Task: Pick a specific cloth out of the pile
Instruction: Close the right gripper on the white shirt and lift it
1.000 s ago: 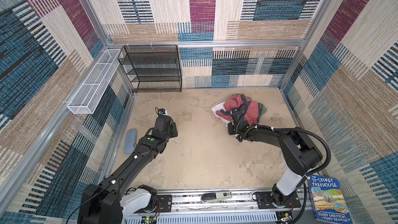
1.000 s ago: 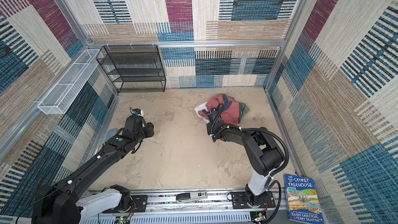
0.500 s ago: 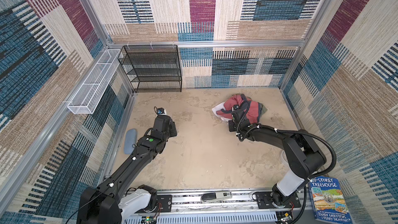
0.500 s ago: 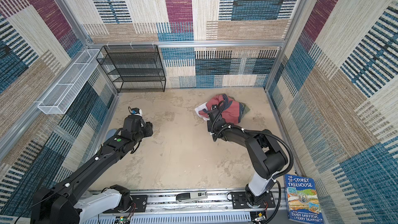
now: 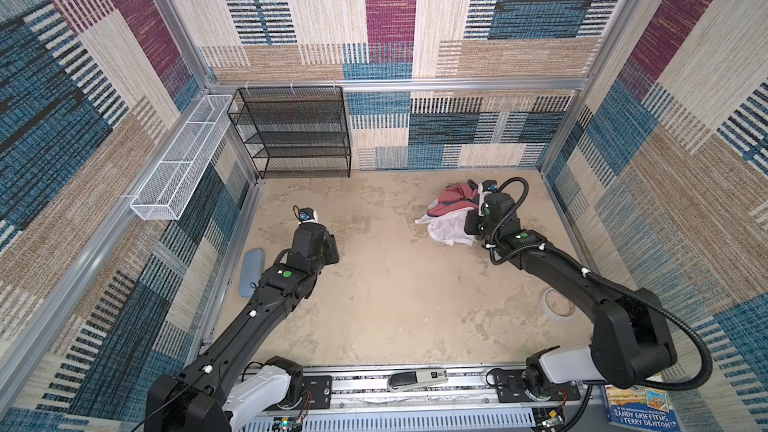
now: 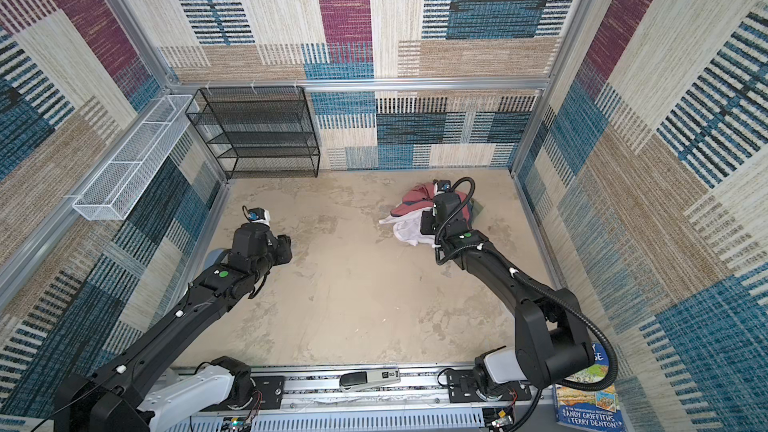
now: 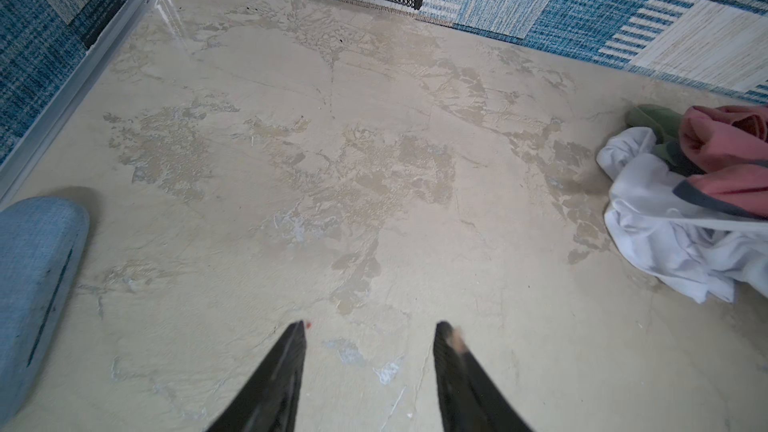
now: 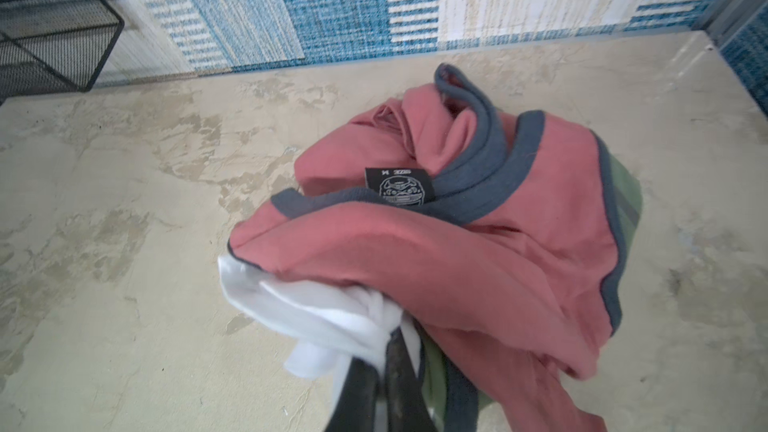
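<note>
The pile [image 5: 455, 201] lies at the back right of the floor, with a salmon-red garment [image 8: 457, 243] with grey-blue trim on top and an olive-green garment [image 8: 627, 201] under it. The white cloth [image 5: 446, 230] [image 6: 409, 230] spills from the pile's near edge. In the right wrist view my right gripper [image 8: 388, 338] is shut on a bunched fold of the white cloth [image 8: 316, 309]. My left gripper [image 7: 370, 326] hangs open over bare floor, well to the left of the pile [image 7: 727, 151], with nothing between its fingers.
A black wire shelf [image 5: 291, 135] stands against the back wall and a white wire basket [image 5: 178, 164] hangs on the left wall. A blue-grey case [image 5: 251, 268] lies by the left wall. A tape roll [image 5: 559, 303] lies under the right arm.
My right gripper has shut on the white cloth and its wrist has swung to the right. More white cloth now shows at the pile's near edge. The left arm has barely moved.
</note>
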Tool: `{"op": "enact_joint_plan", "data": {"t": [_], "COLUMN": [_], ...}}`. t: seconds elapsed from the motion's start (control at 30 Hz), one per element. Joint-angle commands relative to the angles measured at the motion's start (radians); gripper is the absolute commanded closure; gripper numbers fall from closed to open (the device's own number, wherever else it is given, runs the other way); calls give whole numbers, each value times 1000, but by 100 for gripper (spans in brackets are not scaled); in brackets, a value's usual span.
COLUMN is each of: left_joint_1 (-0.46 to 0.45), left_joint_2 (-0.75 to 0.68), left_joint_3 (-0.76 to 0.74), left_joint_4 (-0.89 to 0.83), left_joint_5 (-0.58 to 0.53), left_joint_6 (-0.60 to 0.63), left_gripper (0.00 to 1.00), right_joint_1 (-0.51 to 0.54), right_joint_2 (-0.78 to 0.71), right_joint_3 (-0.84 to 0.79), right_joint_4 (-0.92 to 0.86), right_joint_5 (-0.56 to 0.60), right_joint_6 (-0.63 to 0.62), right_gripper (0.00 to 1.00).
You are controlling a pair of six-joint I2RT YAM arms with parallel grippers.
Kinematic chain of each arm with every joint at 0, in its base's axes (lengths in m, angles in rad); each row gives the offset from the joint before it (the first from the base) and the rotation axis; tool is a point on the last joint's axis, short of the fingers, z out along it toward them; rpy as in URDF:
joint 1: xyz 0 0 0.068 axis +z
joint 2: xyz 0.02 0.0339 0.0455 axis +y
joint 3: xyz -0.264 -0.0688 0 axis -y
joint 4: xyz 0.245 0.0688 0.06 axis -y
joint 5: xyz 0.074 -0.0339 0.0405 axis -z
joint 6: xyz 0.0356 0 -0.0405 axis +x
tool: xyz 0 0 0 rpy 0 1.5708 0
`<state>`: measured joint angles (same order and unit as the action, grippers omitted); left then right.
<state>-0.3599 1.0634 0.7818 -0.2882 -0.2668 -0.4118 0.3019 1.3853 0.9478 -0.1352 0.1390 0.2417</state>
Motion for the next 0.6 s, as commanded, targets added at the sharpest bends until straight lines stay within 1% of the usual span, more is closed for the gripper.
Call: {"op": "enact_joint_plan", "data": {"t": [0.0, 0.1, 0.23, 0.57], "left_joint_1": [1, 1, 2, 1], "left_joint_2": [-1, 0, -1, -28], "left_joint_3": [13, 14, 15, 16], "left_joint_4": [-17, -15, -16, -31], "left_joint_5": [-17, -14, -10, -15], "left_joint_6": [33, 33, 31, 37], "left_gripper": [47, 47, 47, 47], "right_joint_1": [-22, -39, -59, -63], "right_joint_2": [-40, -61, -78, -122], "right_joint_3": [32, 72, 116, 230], "right_joint_4": [-3, -33, -44, -77], "right_joint_5": [-53, -53, -83, -115], "right_joint_6": [1, -5, 4, 24], "right_gripper": [100, 100, 100, 100]}}
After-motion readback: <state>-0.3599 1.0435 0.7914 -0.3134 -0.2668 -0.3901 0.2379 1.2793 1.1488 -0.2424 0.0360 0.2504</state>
